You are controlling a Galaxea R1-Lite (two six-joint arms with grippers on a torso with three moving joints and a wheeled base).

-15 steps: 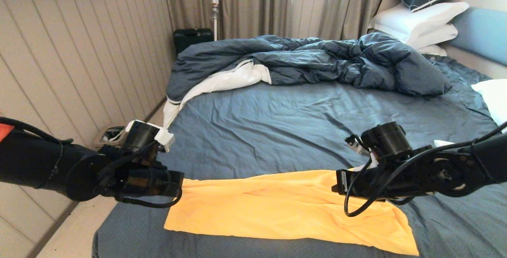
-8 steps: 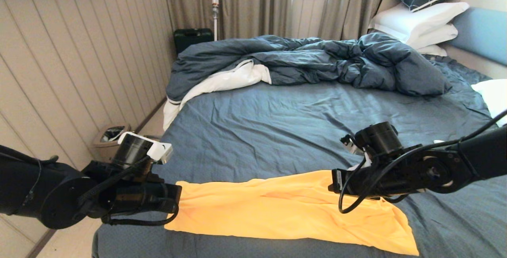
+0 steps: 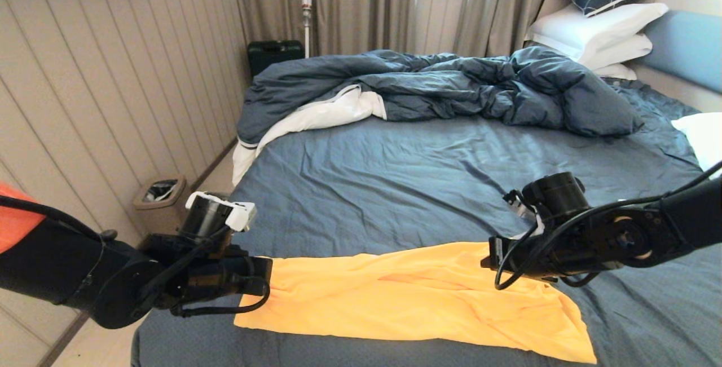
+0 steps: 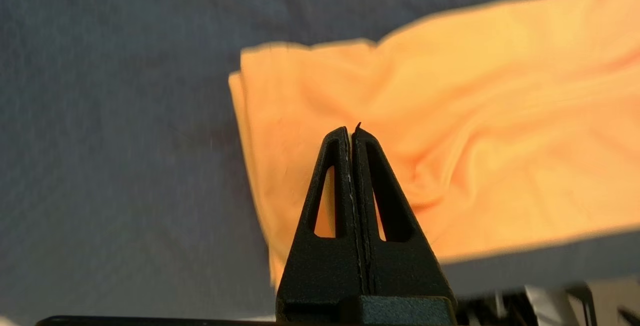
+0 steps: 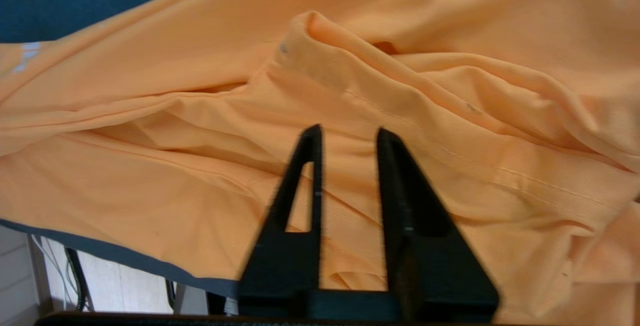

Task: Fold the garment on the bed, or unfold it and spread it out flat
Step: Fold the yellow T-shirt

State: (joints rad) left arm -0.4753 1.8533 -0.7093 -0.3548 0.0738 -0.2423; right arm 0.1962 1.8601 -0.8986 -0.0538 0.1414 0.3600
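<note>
The T-shirt lies as a long strip along the near edge of the bed. Your left gripper, fingers pressed together and holding nothing, hovers over its left end; your right gripper, fingers slightly spread, hovers over its right end.

Garment far right corner hidden under right arm; right gripper fingertips visible only as a small dark tip in head view. Left gripper tips blend into the cloth edge. Bed cut off right and bottom. Bin contents too small.
</note>
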